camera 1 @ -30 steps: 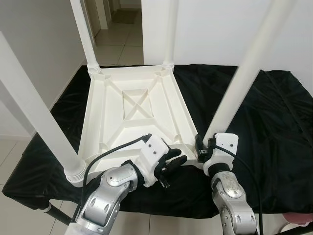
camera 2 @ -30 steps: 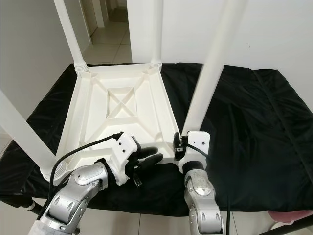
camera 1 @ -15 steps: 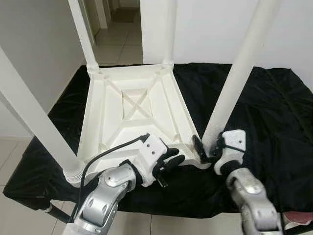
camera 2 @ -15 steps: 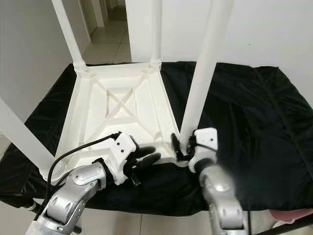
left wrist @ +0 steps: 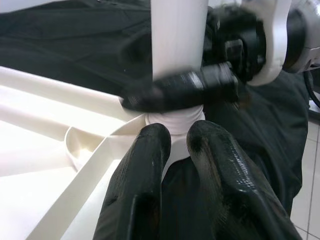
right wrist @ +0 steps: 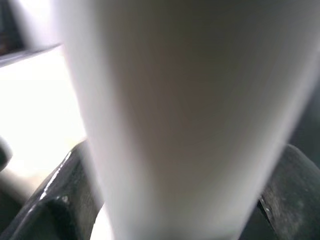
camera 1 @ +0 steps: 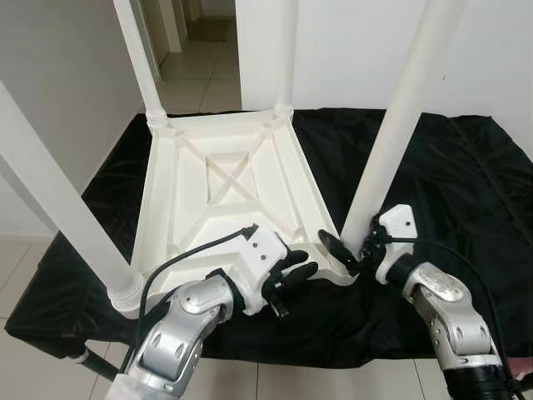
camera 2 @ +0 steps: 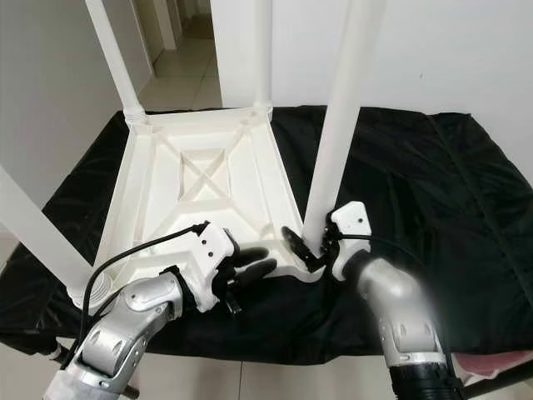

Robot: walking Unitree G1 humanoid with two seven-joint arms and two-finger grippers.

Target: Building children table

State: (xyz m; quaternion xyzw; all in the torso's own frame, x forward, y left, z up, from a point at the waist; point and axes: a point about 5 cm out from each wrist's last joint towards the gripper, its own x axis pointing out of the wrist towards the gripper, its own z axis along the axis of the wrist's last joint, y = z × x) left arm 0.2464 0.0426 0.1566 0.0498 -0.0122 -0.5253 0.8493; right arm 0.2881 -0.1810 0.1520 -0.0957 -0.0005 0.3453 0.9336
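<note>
A black cloth (camera 1: 466,192) covers the bench; the white table (camera 1: 225,192) lies inverted on it. The right gripper (camera 1: 354,250) is clamped around the near-right leg (camera 1: 391,150), seen close in its wrist view. The left gripper (camera 1: 291,275), fingers together and empty, rests at the table's edge.

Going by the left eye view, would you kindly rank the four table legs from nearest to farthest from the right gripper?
1. Near right leg: the right gripper clasps its base.
2. Near left leg: across the upturned table top, on the robot's left.
3. Far right leg: at the back corner.
4. Far left leg: diagonally opposite.

Legs 2 and 3 are close to call.
</note>
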